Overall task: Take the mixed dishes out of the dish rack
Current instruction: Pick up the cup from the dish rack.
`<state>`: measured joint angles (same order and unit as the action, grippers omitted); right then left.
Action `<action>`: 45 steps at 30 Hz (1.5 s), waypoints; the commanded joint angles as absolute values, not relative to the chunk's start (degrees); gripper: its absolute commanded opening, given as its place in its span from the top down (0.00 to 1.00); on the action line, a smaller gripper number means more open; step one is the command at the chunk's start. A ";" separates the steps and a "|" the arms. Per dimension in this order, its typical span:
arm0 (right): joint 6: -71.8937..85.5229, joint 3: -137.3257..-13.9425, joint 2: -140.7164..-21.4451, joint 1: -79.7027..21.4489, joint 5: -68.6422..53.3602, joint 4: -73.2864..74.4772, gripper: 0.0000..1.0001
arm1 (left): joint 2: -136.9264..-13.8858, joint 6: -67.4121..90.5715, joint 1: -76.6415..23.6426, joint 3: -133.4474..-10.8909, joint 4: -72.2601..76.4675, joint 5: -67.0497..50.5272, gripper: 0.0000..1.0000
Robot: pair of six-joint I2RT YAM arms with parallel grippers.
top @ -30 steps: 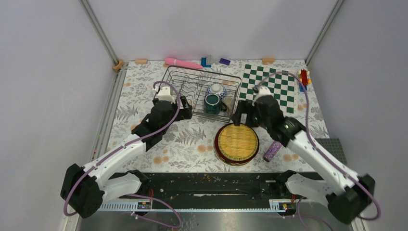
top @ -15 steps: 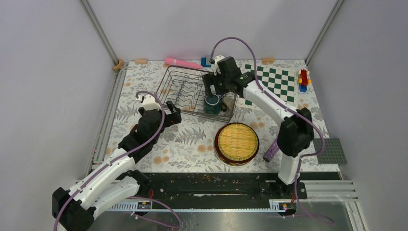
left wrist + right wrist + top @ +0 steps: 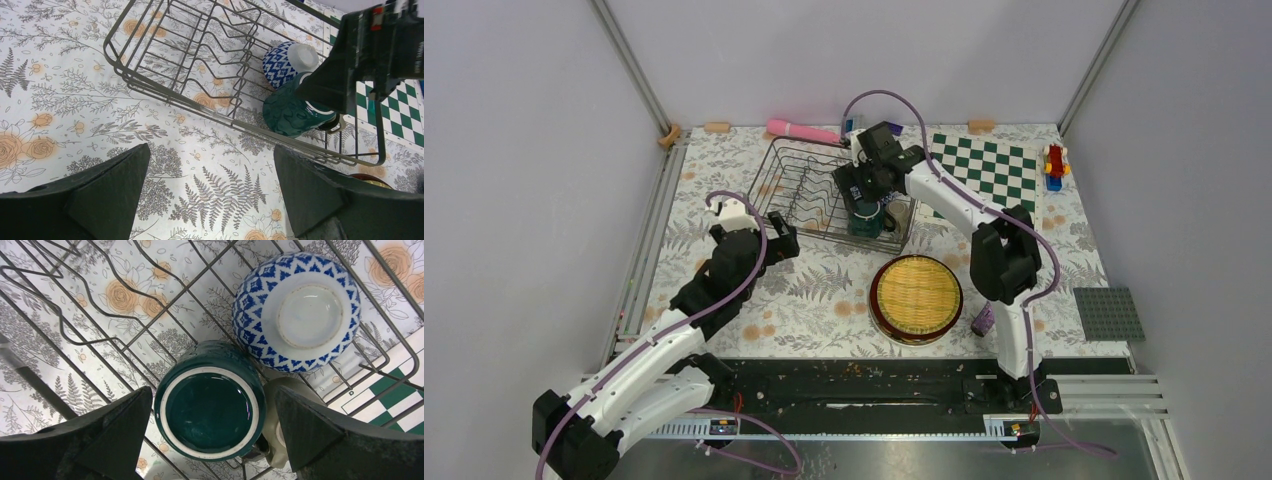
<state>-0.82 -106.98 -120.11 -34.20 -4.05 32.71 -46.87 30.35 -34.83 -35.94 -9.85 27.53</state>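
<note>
As right claw [image 3: 211, 407] hangs agape over mug [image 3: 865, 218], arm [image 3: 954, 205] outstretched

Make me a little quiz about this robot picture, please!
1. True or false: the blue patterned bowl sits upside down in the dish rack.
2. What is right under the right gripper? A) the chessboard B) the dark green mug C) a spoon
3. What colour is the woven-look plate outside the rack?

Key: 1 true; 2 B; 3 yellow.
</note>
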 commanded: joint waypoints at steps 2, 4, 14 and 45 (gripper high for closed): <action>-3.38 -110.32 -122.08 -35.87 -0.81 35.24 0.01 | -46.31 29.49 -34.80 -35.44 -6.48 27.03 0.01; -4.59 -110.49 -122.61 -36.17 -0.27 35.92 0.00 | -46.27 29.53 -34.80 -35.36 -6.40 27.38 0.01; -7.56 -112.03 -125.09 -37.79 3.26 39.92 0.00 | -46.19 29.62 -34.80 -35.26 -6.34 27.31 0.01; -3.50 -113.64 -127.64 -37.71 0.15 40.82 0.21 | -47.64 29.35 -34.80 -35.66 -5.55 27.53 0.01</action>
<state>-4.84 -113.62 -126.85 -37.23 1.56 39.94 -47.81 30.00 -34.83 -35.94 -8.80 27.27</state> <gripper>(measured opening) 0.893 0.989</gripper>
